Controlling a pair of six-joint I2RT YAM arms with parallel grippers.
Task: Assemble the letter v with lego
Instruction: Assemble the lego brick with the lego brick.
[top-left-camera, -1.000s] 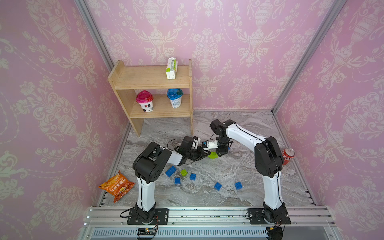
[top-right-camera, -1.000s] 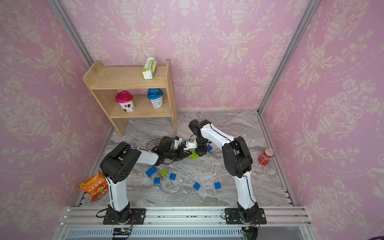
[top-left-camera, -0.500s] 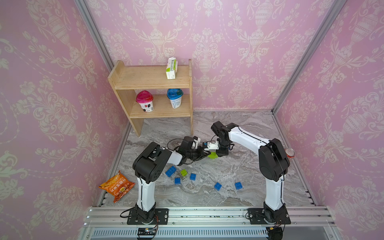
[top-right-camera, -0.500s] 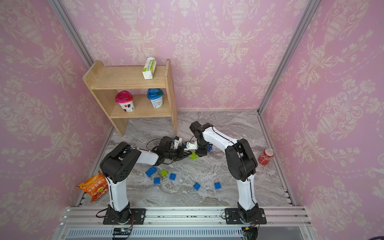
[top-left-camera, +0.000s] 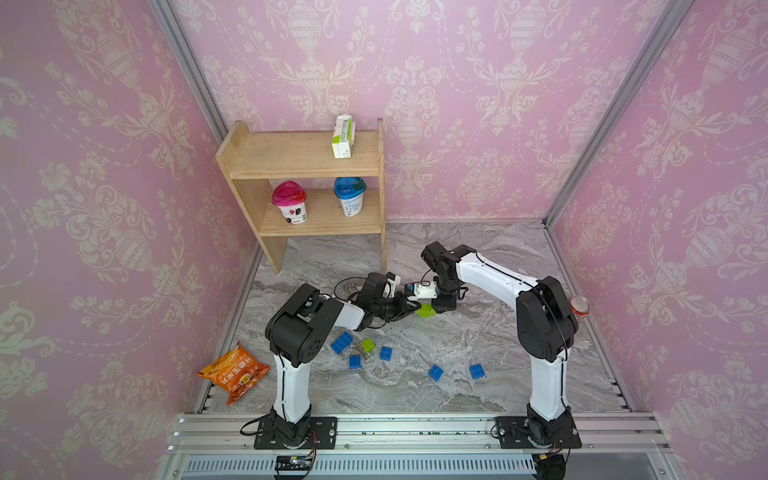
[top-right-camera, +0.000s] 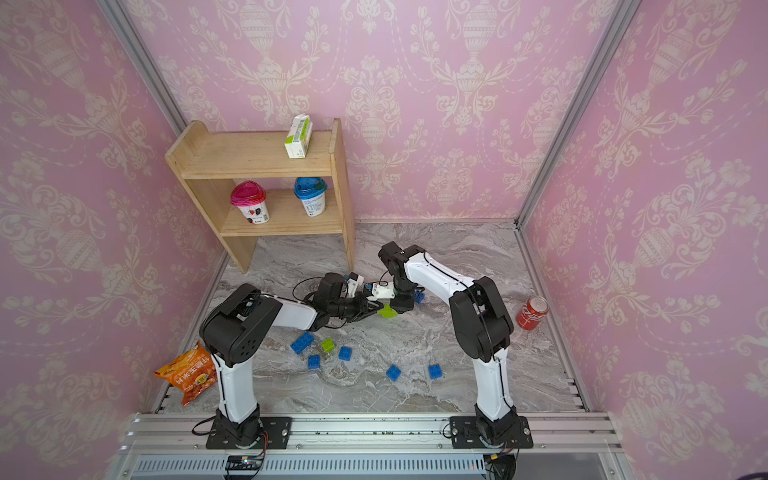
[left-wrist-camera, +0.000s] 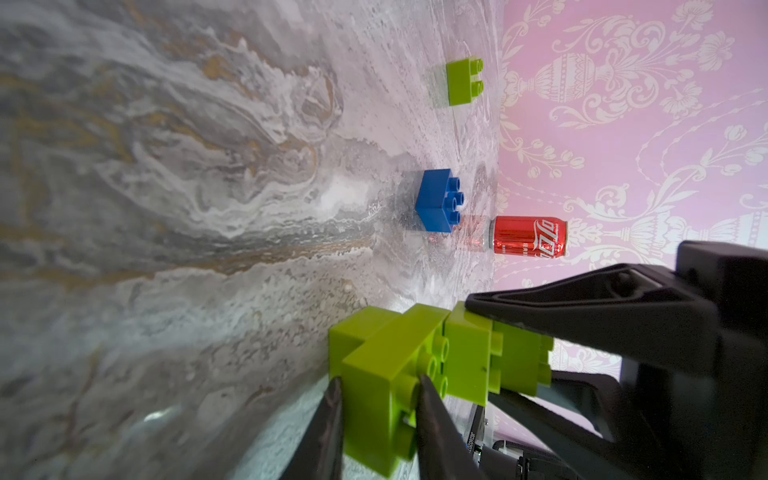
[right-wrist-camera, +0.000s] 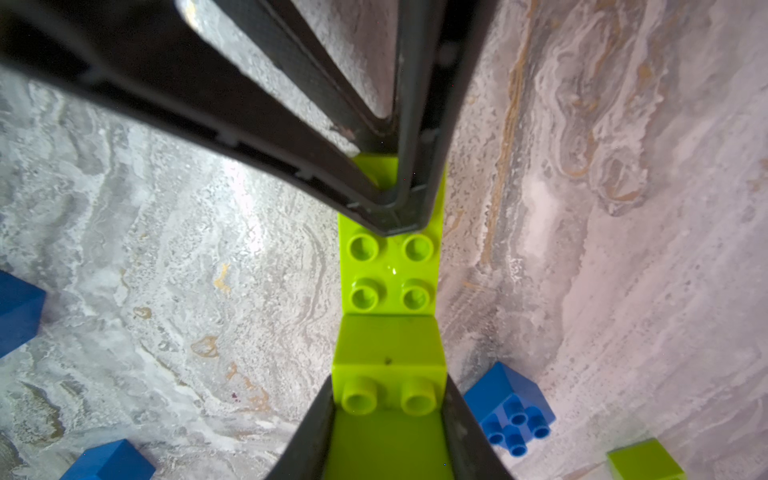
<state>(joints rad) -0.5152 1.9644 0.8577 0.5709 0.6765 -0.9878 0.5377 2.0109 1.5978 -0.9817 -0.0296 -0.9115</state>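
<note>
— Marble table: what moved?
— Only the right arm shifted its elbow. Left gripper pinches one end of the green lego, right gripper clamps the other, mid-table. Likely pressing bricks together; blue bricks wait.

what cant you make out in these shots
Both top views: the left pincer and right pincer cover most of the lime-green studded brick assembly; brick count unclear.
A top view: the right arm's elbow hides part of the red soda can.
Right wrist view: the picture's edge cuts off a blue plastic brick.
Left wrist view: the right pincer covers the assembly's far end.
</note>
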